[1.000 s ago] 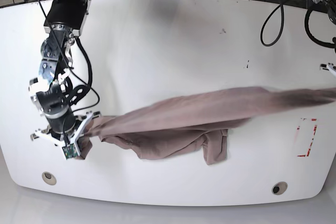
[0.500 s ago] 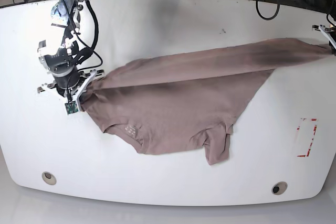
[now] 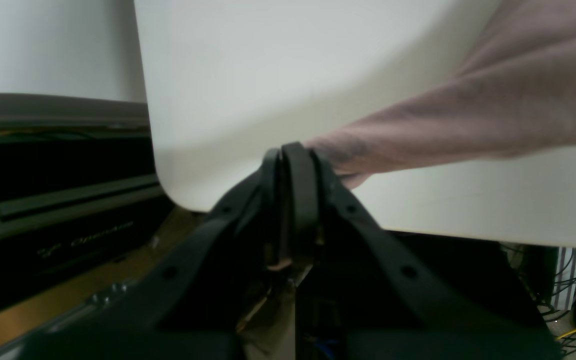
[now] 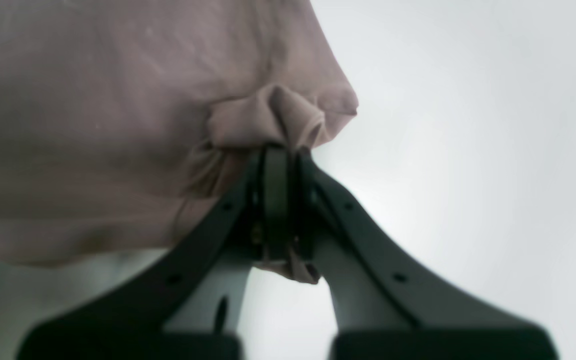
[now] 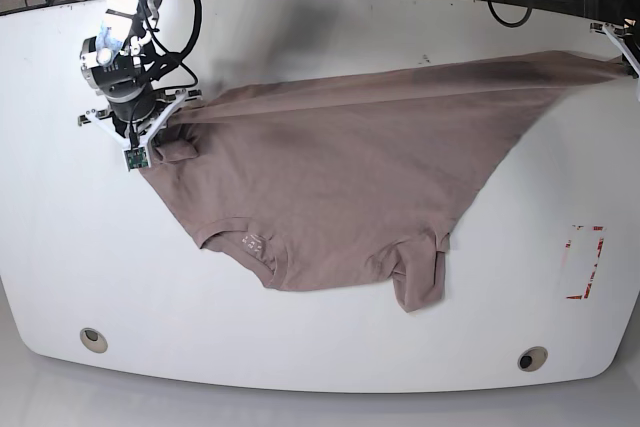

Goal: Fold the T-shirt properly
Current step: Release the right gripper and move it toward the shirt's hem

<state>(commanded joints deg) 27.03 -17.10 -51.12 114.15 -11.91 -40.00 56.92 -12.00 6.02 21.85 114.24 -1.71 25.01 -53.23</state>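
Item: T-shirt (image 5: pixel 340 187), dusty mauve, plain. Lies spread on the white table (image 5: pixel 300 47) with one edge pulled taut in a line from corner to corner. The collar and a crumpled sleeve (image 5: pixel 420 272) lie on the side of the shirt toward the table's near edge.

Right gripper (image 5: pixel 150 142): at the shirt's left corner as the base view shows it, jaws clamped on a bunched knot of fabric; the right wrist view shows cloth pinched between the closed fingers (image 4: pixel 273 200) with a scrap poking out below.

Left gripper (image 3: pixel 293 160): at the shirt's opposite corner, by the table's far right edge. Jaws pressed together, with the stretched cloth running out from their tip. The base view catches only the tip of this arm at the frame's edge, so the bite looks secure but shallow, and that is a judgement.

Step in hand, as judged: stretching and laying the shirt flat before any fold.

Handling notes: keep tension even between both corners so the taut edge stays straight. Lower both ends together onto the table. Draw away from the sleeve side to smooth the wrinkles there. Release only once the cloth rests flat, or the floppy fabric will spring back into folds.
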